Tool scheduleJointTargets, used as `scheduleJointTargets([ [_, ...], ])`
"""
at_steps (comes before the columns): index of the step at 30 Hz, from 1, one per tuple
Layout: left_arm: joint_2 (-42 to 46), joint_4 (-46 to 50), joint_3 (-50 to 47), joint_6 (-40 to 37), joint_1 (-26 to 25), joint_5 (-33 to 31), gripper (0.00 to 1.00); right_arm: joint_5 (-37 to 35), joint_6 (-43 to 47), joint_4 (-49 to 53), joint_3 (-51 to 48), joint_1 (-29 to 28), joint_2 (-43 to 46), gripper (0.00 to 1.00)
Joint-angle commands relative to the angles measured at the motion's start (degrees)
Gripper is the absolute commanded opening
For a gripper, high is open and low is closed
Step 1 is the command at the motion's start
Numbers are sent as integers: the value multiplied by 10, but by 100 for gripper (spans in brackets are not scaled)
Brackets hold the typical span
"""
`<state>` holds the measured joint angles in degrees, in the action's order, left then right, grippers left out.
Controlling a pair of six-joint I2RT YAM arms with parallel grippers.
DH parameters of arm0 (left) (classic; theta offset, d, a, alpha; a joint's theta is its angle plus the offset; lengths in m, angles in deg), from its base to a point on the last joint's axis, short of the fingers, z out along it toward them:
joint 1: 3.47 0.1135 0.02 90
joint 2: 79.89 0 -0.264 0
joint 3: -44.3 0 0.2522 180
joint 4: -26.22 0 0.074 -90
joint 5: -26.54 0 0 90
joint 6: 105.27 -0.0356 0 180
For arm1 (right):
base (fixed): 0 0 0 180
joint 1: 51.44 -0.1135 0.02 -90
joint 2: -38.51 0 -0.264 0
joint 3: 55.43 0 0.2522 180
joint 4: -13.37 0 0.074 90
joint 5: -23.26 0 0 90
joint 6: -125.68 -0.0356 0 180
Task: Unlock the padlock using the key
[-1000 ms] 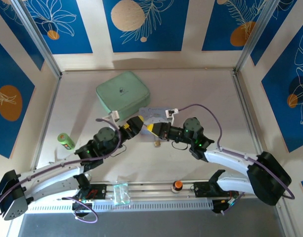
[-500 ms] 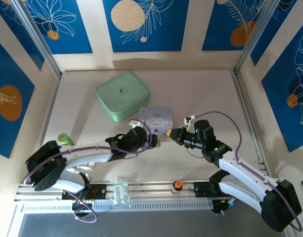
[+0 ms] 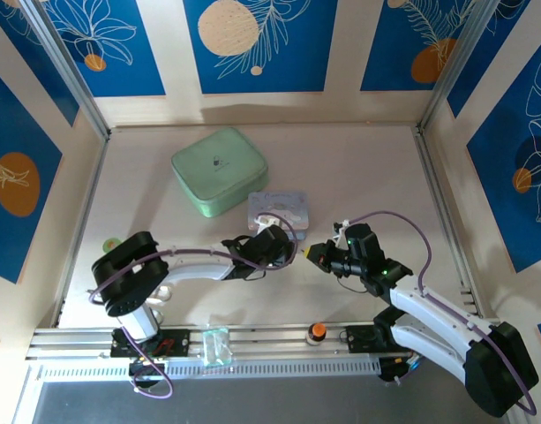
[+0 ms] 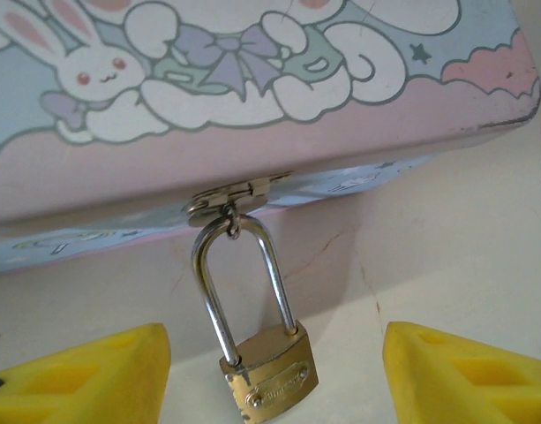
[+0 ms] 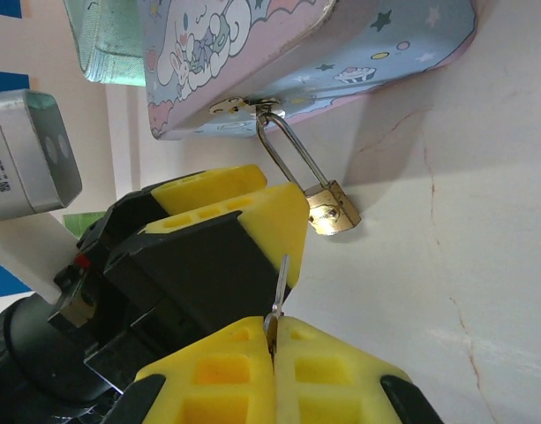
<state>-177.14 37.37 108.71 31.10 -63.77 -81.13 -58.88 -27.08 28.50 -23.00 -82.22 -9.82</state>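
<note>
Left gripper [image 4: 272, 371], newly advanced, straddles the padlock [image 4: 270, 380] at the tin [image 4: 252, 132] — jaws apart, narrowing; right gripper [image 5: 274, 331], withdrawn rightward, pinches the key [image 5: 279, 284] — insertion awaits a steadied padlock.

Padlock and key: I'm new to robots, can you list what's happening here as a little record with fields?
padlock: brass, shackle closed through the clasp of the cartoon tin
key: silvery, pinched in the right gripper, not yet at the padlock
left gripper: open, one finger either side of the padlock, not touching
right gripper: shut on the key
</note>
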Motion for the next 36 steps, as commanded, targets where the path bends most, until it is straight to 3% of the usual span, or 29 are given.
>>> scheduleJointTargets([
  [1, -16, -2, 4, 12, -3, -12, 61, -1, 6, 9, -12, 5, 15, 0],
  [13, -50, -7, 8, 43, -4, 3, 49, 1, -5, -5, -34, 9, 17, 0],
  [22, -52, -12, 12, 62, -10, 24, 30, 2, -15, -21, -45, 6, 7, 0],
  [36, -73, -30, 10, 63, -14, 16, 28, -5, -23, -42, -49, -4, -15, 0],
])
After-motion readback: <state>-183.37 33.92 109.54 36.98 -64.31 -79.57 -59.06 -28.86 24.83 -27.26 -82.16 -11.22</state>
